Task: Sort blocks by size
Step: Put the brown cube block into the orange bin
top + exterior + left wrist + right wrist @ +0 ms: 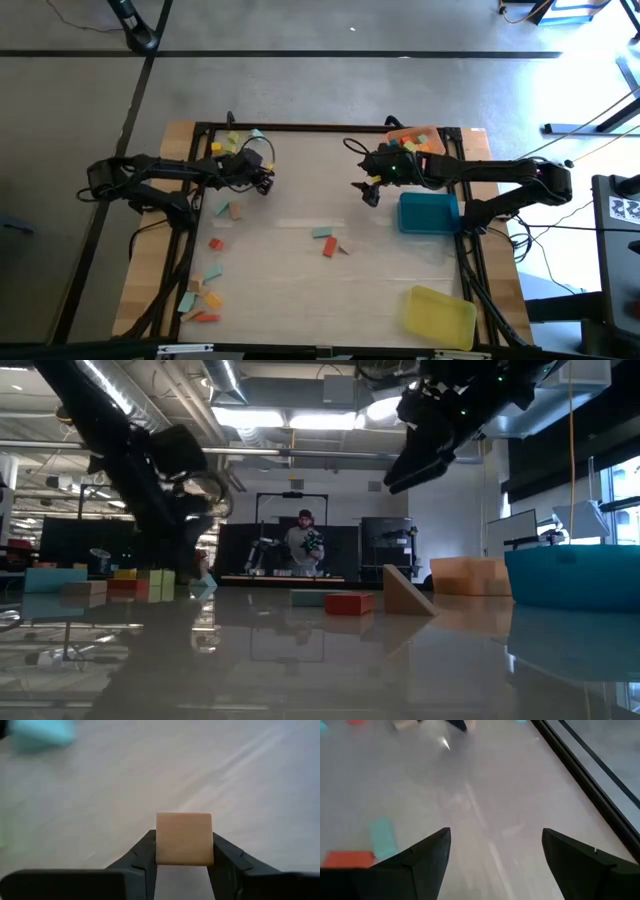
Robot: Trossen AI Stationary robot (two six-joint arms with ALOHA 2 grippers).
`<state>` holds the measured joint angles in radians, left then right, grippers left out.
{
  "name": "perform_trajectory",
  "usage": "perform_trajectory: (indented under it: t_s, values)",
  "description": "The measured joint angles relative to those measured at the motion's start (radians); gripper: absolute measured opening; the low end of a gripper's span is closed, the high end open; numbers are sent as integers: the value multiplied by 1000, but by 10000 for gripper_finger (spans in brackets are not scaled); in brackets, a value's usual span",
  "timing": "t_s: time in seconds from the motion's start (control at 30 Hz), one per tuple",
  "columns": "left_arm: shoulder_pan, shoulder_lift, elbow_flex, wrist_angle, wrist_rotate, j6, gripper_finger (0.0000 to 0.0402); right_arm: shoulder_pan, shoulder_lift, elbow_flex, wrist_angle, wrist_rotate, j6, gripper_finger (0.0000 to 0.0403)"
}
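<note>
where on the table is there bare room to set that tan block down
Free: the wide strip between the centre red and teal blocks and the yellow tray, and the middle between the two hands. Crowded: the left edge by the scattered blocks, and the right side by the blue tray. The left hand holds the tan block; the right hand is open.

A red block (348, 602) lies on the table (320, 660) beside a tan wedge (405, 592).

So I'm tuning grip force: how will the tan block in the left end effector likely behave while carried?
The tan block looks rigid, with flat faces, so it probably won't deform or roll. The left end effector clamps only its lower part, so it might pivot or slip. It is likely light.
</note>
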<state>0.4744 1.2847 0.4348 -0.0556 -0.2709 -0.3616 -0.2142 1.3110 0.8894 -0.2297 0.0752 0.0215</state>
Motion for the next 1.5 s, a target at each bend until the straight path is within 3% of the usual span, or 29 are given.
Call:
perform_trajectory:
  t_s: [0.23,0.4,0.5,0.6,0.8,1.2,1.5]
  values:
    - [-175,-129,27,274,180,-2,113,51,88,1,281,-130,-104,308]
    - [-273,-180,27,512,183,-23,115,103,194,1,532,-111,-252,308]
    - [-311,-177,27,588,183,-28,120,112,237,-1,668,-77,-263,308]
    - [-330,-172,27,625,185,-47,118,116,260,0,767,-114,-244,308]
    - [-362,-170,26,701,183,-87,120,117,279,0,838,-87,-300,308]
    - [-410,-148,26,835,182,-115,123,191,364,1,1151,7,-695,308]
    - [-446,-20,36,989,181,-156,124,202,438,90,1168,64,-819,308]
